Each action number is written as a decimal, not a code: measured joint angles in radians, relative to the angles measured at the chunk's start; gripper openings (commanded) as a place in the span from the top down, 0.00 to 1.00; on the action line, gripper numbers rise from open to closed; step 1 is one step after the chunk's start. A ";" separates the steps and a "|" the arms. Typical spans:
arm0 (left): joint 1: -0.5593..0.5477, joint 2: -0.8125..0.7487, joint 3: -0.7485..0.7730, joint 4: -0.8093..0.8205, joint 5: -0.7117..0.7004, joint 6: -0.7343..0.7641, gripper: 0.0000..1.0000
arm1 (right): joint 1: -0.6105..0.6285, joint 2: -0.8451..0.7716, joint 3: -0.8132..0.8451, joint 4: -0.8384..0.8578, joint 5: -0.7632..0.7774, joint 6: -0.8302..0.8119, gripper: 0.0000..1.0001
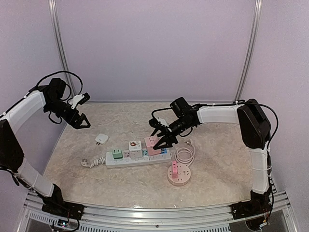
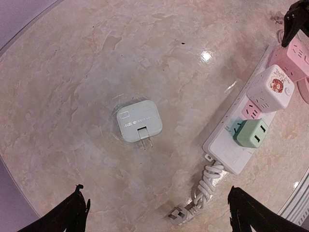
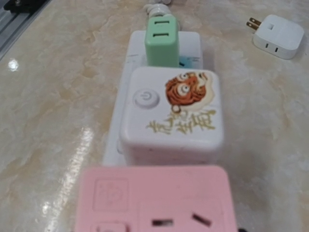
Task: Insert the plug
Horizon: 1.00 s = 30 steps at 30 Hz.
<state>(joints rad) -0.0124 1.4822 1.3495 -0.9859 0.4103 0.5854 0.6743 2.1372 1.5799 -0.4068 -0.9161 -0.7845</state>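
A white power strip (image 1: 140,161) lies mid-table with a green cube adapter (image 1: 117,153), a white tiger-print cube (image 1: 134,147) and a pink cube adapter (image 1: 152,144) on it. My right gripper (image 1: 161,139) is down at the pink cube with its fingers on either side of it. In the right wrist view the pink cube (image 3: 154,198) fills the bottom and my fingers are out of frame. A loose white charger plug (image 1: 100,138) lies left of the strip, prongs showing (image 2: 139,121). My left gripper (image 2: 161,217) is open and empty, high above it.
A round pink socket (image 1: 179,174) with a coiled white cable (image 1: 185,154) sits to the right of the strip. The strip's own bundled cord and plug (image 2: 177,212) lie at its left end. Purple walls enclose the back and sides.
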 measured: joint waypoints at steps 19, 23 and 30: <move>0.000 0.005 0.002 -0.010 0.000 0.001 0.01 | -0.002 0.031 0.050 -0.056 0.012 -0.049 1.00; 0.000 0.006 0.002 -0.010 0.000 0.002 0.01 | -0.003 0.030 0.041 -0.045 0.013 -0.043 1.00; 0.000 0.006 0.002 -0.010 0.000 0.003 0.01 | 0.000 -0.005 -0.026 0.010 0.042 -0.012 1.00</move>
<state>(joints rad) -0.0124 1.4879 1.3518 -0.9962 0.4099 0.5888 0.6746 2.1323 1.5543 -0.3965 -0.8738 -0.7963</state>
